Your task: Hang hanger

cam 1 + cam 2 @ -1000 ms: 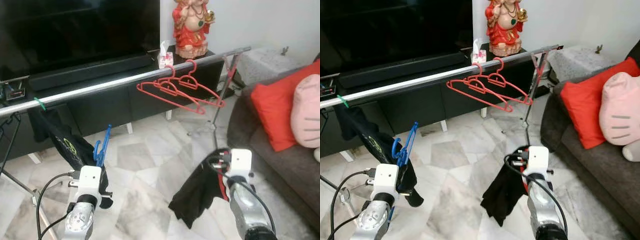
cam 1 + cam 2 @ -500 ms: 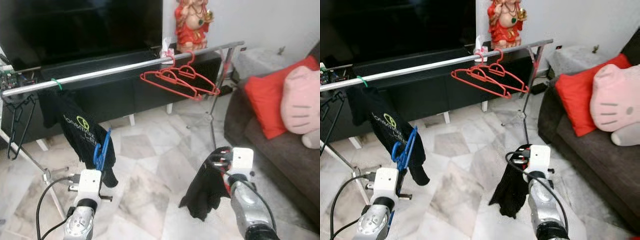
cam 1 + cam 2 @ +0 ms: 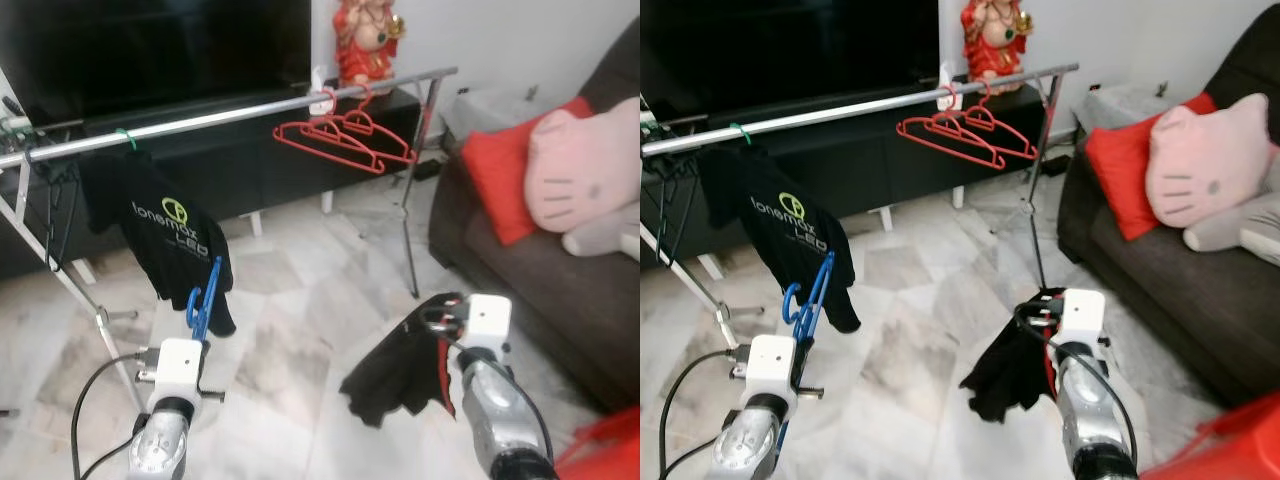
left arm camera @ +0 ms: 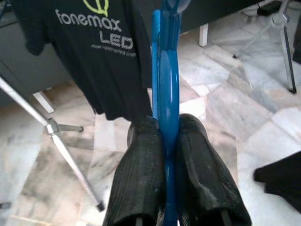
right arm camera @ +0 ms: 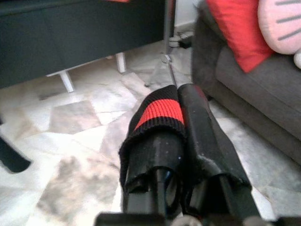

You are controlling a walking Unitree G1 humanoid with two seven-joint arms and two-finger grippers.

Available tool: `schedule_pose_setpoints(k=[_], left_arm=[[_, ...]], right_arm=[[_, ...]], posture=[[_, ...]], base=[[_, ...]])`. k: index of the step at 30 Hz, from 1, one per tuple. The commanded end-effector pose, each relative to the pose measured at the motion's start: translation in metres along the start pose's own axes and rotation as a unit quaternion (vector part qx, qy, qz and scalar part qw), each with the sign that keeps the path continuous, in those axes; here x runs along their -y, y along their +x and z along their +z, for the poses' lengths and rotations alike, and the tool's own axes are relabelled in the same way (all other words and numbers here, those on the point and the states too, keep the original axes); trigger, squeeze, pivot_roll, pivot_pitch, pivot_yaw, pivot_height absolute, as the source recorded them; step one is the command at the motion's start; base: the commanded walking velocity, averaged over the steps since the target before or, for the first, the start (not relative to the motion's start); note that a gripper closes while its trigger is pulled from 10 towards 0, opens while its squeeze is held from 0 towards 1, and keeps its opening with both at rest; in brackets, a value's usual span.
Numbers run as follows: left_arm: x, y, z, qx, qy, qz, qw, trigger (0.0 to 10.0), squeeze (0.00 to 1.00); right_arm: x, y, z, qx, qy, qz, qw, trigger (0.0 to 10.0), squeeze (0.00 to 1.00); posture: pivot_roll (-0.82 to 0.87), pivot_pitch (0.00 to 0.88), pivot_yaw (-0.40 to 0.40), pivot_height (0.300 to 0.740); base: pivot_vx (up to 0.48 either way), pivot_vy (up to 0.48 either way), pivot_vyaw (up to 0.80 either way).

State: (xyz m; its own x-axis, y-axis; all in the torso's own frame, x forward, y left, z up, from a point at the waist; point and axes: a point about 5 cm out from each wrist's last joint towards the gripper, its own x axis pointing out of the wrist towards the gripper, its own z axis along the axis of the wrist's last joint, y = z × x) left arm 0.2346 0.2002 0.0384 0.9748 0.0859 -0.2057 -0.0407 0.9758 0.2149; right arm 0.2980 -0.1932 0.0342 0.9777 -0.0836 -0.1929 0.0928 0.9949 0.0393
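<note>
Two red hangers [image 3: 345,142] on rail [image 3: 230,116]; one blue hanger [image 4: 167,80] clamped in left claw [image 4: 168,155].

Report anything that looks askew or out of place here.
The two red hangers on the rail tilt steeply instead of hanging level. The black T-shirt also hangs lopsided, drooping toward one side.

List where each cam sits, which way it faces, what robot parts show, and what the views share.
Left/right eye: on the head, facing forward and down at the rail; both arms show.
Left wrist: looks along the left tool, shut on the blue hanger, toward the black T-shirt.
Right wrist: looks along the right tool, shut on the black-and-red garment, toward the sofa.
Shared: hanger, garment, T-shirt, sofa.
</note>
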Motion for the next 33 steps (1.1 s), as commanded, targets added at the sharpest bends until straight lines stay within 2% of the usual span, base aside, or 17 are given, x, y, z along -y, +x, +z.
schedule_pose_setpoints(k=[1,33], left_arm=[[0.0009,0.0008,0.0048,0.007,-0.01,0.0,1.0,10.0,0.0],[0.0059,-0.0013,0.0051,0.0,-0.014,-0.022,1.0,10.0,0.0]], right_arm=[[-0.0021,0.0066,0.0161,0.027,-0.002,0.008,1.0,10.0,0.0],[-0.0088,0.0086,0.0235,0.027,-0.017,0.028,0.999,10.0,0.0]], posture=[[-0.04,0.0,-0.025,0.74],[-0.04,0.0,-0.02,0.74]], base=[[-0.3,0.0,0.0],[-0.302,0.0,0.0]])
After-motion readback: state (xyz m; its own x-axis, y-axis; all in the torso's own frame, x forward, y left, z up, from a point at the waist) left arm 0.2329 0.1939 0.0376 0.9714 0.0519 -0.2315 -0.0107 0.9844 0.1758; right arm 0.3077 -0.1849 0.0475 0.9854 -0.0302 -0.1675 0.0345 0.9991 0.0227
